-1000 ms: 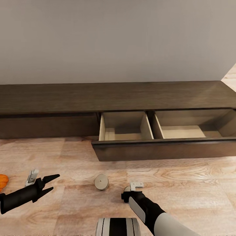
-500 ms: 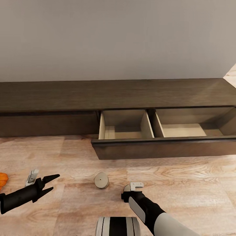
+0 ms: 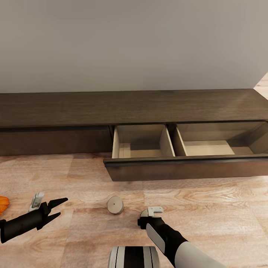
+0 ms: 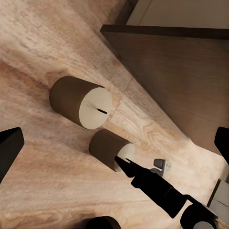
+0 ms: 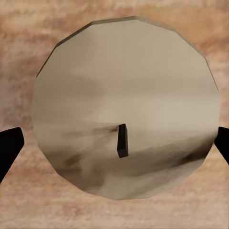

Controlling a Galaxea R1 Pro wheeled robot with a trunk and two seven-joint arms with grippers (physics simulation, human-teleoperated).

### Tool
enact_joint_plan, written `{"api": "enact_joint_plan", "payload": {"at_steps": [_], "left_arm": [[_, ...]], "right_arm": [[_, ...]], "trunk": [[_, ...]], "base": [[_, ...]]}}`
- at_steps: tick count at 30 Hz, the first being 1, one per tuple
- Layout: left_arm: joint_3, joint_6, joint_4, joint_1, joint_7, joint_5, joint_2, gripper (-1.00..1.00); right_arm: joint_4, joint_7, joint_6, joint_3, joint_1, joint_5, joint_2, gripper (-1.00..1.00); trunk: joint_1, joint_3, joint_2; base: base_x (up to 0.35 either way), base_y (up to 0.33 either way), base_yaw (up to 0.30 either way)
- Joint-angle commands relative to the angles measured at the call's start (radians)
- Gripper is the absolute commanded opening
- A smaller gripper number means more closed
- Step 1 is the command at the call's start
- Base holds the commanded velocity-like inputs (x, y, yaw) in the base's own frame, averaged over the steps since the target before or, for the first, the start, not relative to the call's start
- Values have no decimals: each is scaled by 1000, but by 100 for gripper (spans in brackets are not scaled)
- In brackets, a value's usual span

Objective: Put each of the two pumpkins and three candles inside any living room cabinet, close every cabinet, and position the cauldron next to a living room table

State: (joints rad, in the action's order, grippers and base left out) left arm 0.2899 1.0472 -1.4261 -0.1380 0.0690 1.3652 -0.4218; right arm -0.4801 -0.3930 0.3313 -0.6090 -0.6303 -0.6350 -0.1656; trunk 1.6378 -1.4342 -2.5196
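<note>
Candles: I count two on the floor, one [image 3: 115, 205] free, one [image 5: 125, 114] under my spread right gripper [image 3: 146, 216]. One pumpkin [image 3: 3, 204] beside the released left gripper [image 3: 58, 208]. Drawer [image 3: 186, 167] open.

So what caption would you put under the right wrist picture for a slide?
Right pincer open, poised directly above a candle standing on the wooden floor.

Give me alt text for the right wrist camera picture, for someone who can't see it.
A grey-beige candle seen straight down onto its flat round top, with a short dark wick at the middle, standing on a light wooden floor. The two dark fingertips of the right gripper show at opposite edges of the picture, open on either side of the candle and not touching it.
</note>
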Motion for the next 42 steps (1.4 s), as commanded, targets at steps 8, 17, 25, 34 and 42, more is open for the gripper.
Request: {"api": "enact_joint_plan", "payload": {"at_steps": [8, 17, 25, 34, 42], "left_arm": [[0, 0, 0, 0, 0, 0, 1, 100], [0, 0, 0, 0, 0, 0, 1, 100], [0, 0, 0, 0, 0, -1, 2, 100], [0, 0, 0, 0, 0, 0, 2, 100], [0, 0, 1, 0, 0, 0, 2, 100]], "right_arm": [[0, 0, -1, 0, 0, 0, 0, 100], [0, 0, -2, 0, 0, 0, 0, -100], [1, 0, -1, 0, 0, 0, 0, -100], [0, 0, -1, 0, 1, 0, 0, -100], [1, 0, -1, 0, 1, 0, 0, -100]], "trunk": [[0, 0, 0], [0, 0, 0], [0, 0, 0], [0, 0, 0], [-1, 12, 1]], "base": [[0, 0, 0], [0, 0, 0], [0, 0, 0], [0, 0, 0], [0, 0, 0]]}}
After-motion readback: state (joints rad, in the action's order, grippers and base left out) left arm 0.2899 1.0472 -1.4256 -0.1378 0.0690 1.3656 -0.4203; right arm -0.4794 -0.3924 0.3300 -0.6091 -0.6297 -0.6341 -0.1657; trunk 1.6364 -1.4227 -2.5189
